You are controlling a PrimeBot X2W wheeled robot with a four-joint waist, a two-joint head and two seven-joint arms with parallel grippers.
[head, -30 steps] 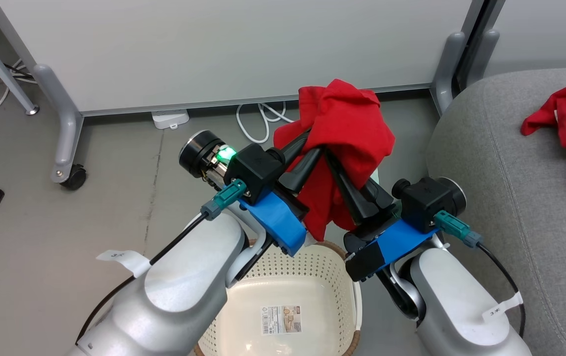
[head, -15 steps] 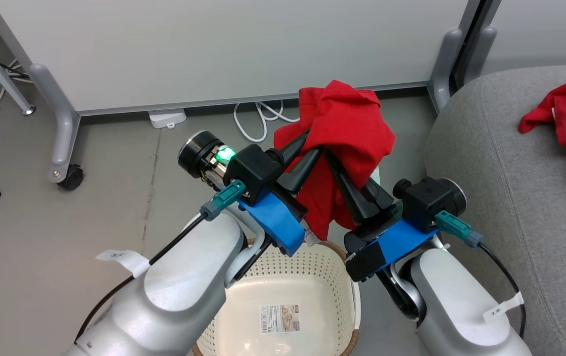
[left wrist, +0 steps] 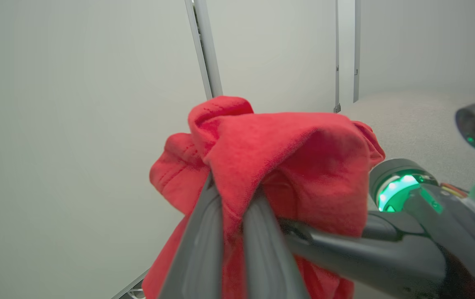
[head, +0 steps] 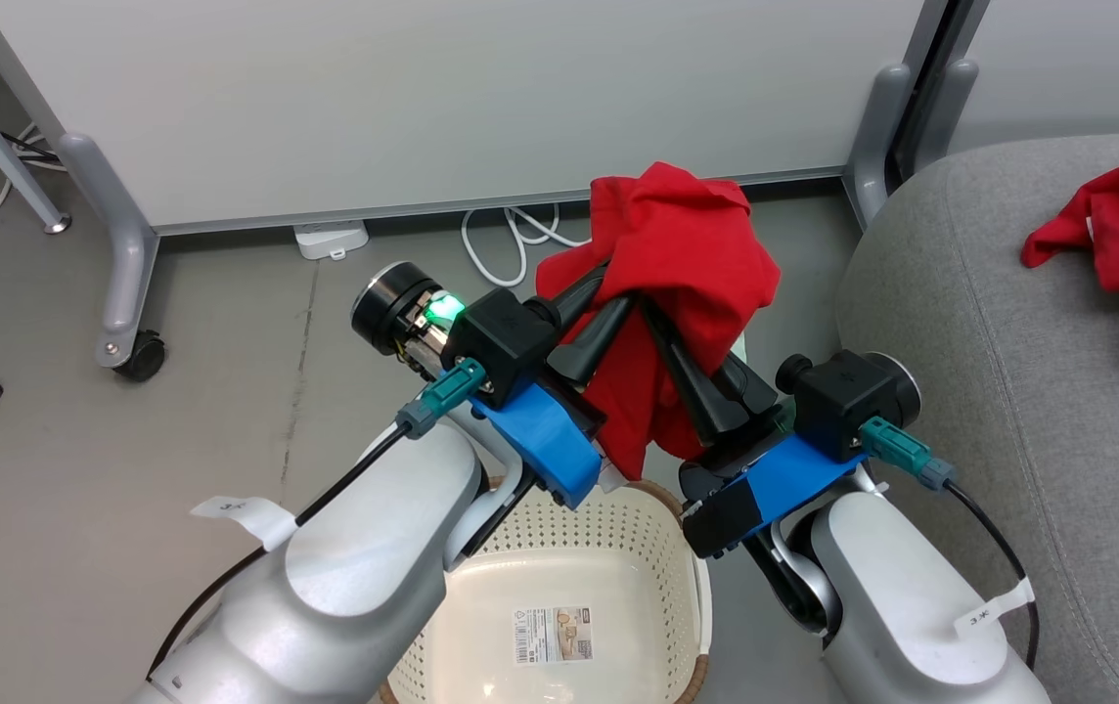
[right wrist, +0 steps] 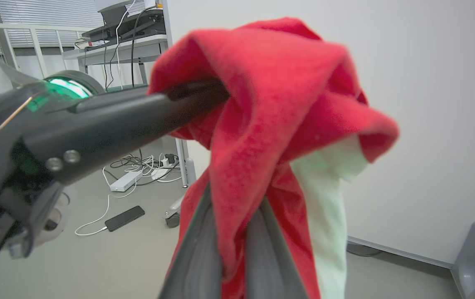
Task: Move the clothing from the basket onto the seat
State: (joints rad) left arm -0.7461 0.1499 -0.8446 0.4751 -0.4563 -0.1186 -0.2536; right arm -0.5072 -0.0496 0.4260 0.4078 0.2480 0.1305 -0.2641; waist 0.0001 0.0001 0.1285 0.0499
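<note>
Pinching from both sides, the left jaws and right jaws are each closed almost together on one red garment (head: 687, 244). One fold is squeezed between the left fingers (left wrist: 198, 249) and another between the right fingers (right wrist: 196, 257). The two pairs converge under the bundle, their tips buried in cloth. The garment hangs bunched and creased over them. A loose tail droops between the jaws, and a pale, blurred panel (right wrist: 329, 199) shows beside the right pair. Below the jaws sits the basket (head: 608, 533), a label (head: 557, 633) on its base, its near part cut off by the frame edge. Right of the right jaws lies the sofa (head: 990, 323). Farther along it rests a second garment (head: 1117, 225) with white striped trim, cut off at the frame edge.
</note>
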